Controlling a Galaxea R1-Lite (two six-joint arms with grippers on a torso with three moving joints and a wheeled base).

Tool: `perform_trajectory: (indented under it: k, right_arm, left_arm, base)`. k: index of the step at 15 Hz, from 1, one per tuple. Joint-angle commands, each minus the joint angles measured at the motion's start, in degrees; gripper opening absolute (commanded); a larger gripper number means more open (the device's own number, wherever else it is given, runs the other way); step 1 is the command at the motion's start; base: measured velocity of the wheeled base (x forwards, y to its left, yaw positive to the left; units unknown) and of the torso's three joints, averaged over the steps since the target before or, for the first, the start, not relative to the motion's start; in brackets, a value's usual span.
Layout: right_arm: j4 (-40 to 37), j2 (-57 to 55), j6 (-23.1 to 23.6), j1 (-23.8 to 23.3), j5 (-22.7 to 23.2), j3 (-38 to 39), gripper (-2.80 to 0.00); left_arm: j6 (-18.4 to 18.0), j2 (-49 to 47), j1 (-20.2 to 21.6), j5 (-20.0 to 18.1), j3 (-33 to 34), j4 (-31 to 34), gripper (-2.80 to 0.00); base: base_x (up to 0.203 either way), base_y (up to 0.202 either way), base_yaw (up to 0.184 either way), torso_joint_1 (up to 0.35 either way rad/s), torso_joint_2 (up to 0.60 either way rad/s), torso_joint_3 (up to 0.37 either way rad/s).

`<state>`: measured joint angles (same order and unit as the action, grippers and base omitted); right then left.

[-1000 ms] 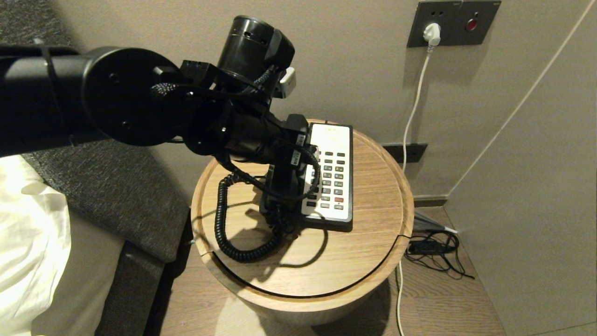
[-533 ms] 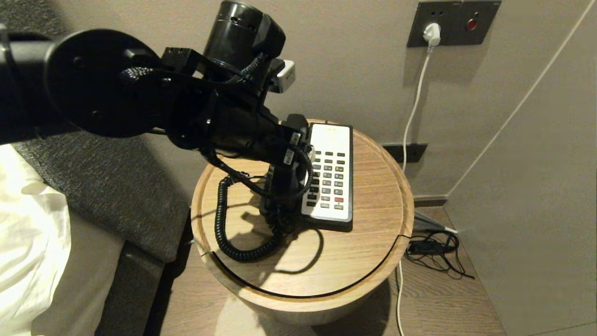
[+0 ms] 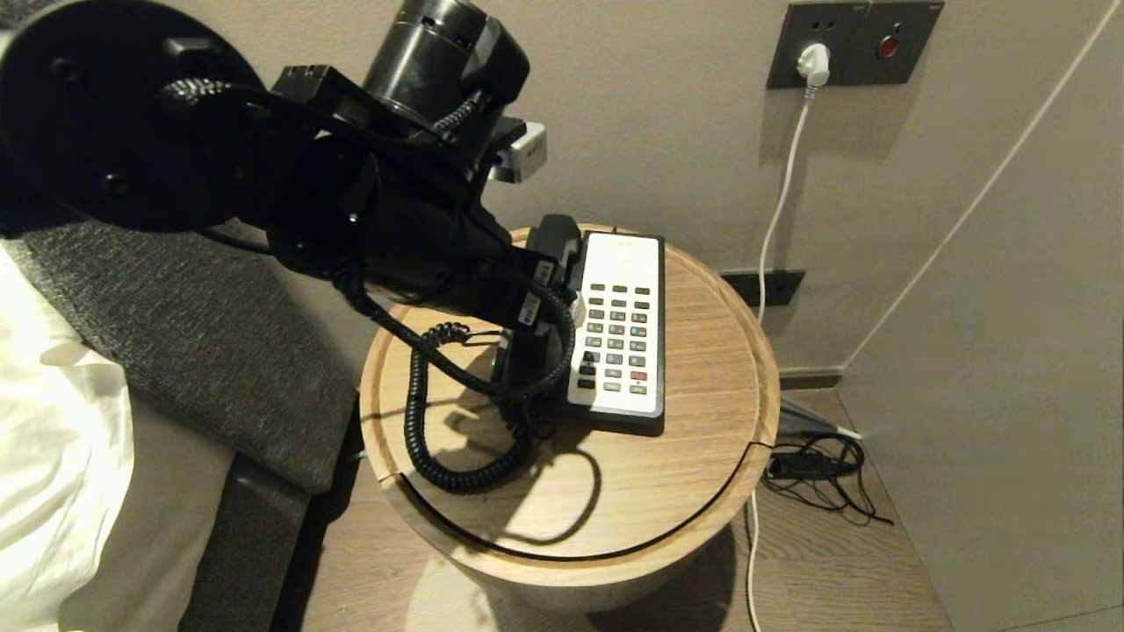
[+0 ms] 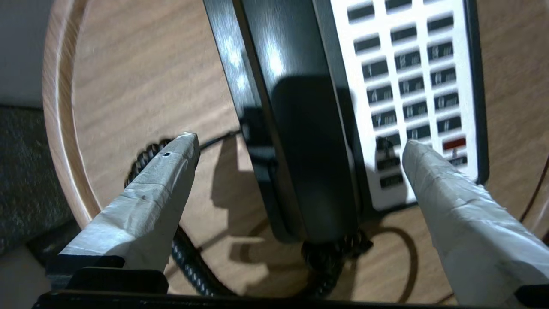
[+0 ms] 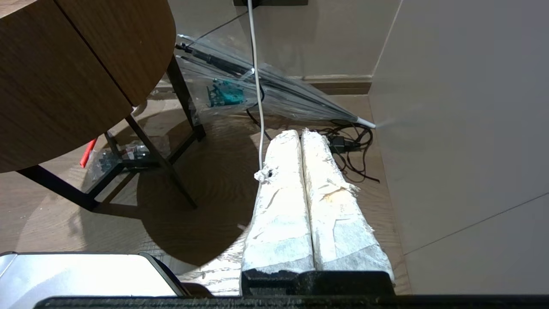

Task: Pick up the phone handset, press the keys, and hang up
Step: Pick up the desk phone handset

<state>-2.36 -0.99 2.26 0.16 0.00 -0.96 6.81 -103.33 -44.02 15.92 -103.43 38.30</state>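
I see the long, curved, glossy black plastic phone handset (image 4: 300, 141) lying in its cradle beside the small dark grey rectangular keys (image 4: 411, 86). My left gripper (image 4: 300, 143) hovers above it, tape-wrapped fingers (image 4: 158, 180) spread wide, holding nothing. My right gripper (image 5: 301, 134) hangs closed and empty beside the table.

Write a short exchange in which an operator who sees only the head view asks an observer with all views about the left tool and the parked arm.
Operator: The arm hides the left tool. Is it gripping the phone handset?
Observer: No. The left tool is wide open and straddles the phone handset, which lies in its cradle beside the keys.
Operator: And the right tool?
Observer: The right tool is shut and empty, pointing at the floor beside the table.
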Motion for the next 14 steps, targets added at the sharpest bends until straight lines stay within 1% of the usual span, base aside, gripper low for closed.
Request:
perform_trajectory:
  k: [1, 3, 6, 9, 13, 14]
  right_arm:
    - [-0.01, 0.02, 0.03, 0.02, 0.00, 0.00, -2.80]
    - [-0.01, 0.02, 0.03, 0.02, 0.00, 0.00, -2.80]
    - [-0.01, 0.02, 0.03, 0.02, 0.00, 0.00, -2.80]
    - [-0.01, 0.02, 0.03, 0.02, 0.00, 0.00, -2.80]
    - [-0.01, 0.01, 0.03, 0.02, 0.00, 0.00, -2.80]
    - [-0.01, 0.02, 0.03, 0.02, 0.00, 0.00, -2.80]
  left_arm:
    - [1.27, 0.46, -0.68, 0.24, -1.28, 4.13, 0.00]
    - [2.01, 0.09, -1.18, 0.56, -2.86, 8.74, 0.00]
    - [2.36, -0.14, -1.60, 1.39, -3.74, 9.97, 0.00]
    - [3.55, -0.10, -2.47, 1.32, -4.69, 12.56, 0.00]
    - [3.05, -1.00, -2.51, 1.39, -5.28, 15.79, 0.00]
    - [2.83, -2.01, -2.48, 1.32, -6.53, 16.18, -2.80]
  base:
    - [0.000, 0.000, 0.000, 0.000, 0.00, 0.000]
    - [0.000, 0.000, 0.000, 0.000, 0.00, 0.000]
    - [0.000, 0.000, 0.000, 0.000, 0.00, 0.000]
    - [0.000, 0.000, 0.000, 0.000, 0.00, 0.000]
    - [0.000, 0.000, 0.000, 0.000, 0.00, 0.000]
    - [0.000, 0.000, 0.000, 0.000, 0.00, 0.000]
